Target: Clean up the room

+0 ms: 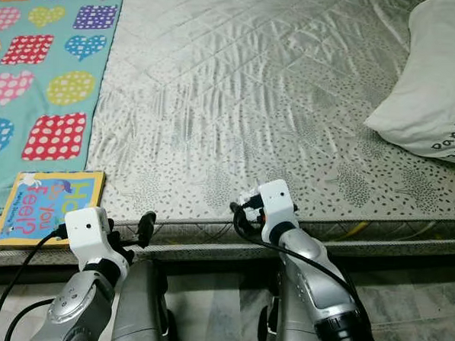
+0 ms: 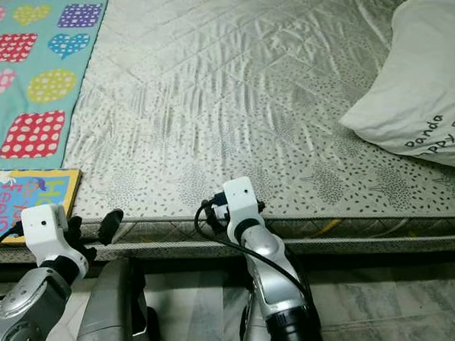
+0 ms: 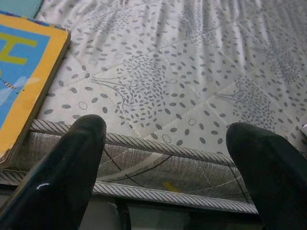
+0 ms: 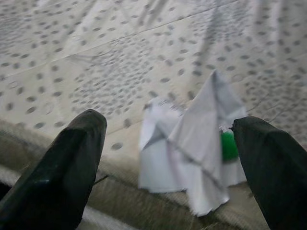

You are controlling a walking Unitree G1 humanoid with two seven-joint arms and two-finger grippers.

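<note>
At near mattress edge: right gripper (image 4: 168, 158) spread wide, grasping nothing, lined up on crumpled white paper scrap with green bit (image 4: 192, 143), likely next pickup. Left gripper (image 3: 165, 158) also spread, empty; yellow-edged blue board book (image 1: 48, 205) just left. Far right: white pillow (image 1: 438, 82), already in place.

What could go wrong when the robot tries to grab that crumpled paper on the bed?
The crumpled paper lies right by the mattress edge, so the open right gripper might nudge it off onto the floor. It looks thin and floppy, so the fingers may pinch bedsheet too. The left gripper hangs near the book and could bump it.
</note>
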